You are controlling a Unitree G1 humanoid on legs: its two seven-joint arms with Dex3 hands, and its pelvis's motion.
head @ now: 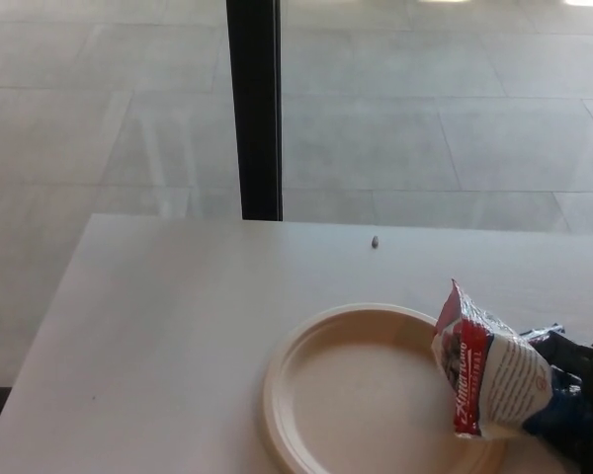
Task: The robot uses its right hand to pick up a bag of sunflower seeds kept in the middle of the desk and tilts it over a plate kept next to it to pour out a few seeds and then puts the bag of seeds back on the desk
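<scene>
red-and-white seed bag point(484, 380), cream plate point(306, 395), black robot hand point(578, 380)

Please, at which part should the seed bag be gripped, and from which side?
Grip the seed bag at its closed rear end, coming from the right, as the right robot hand does now. Its open mouth points left over the plate, so that end must stay free.

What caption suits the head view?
Right robot hand tilts seed bag over empty plate on desk.
</scene>
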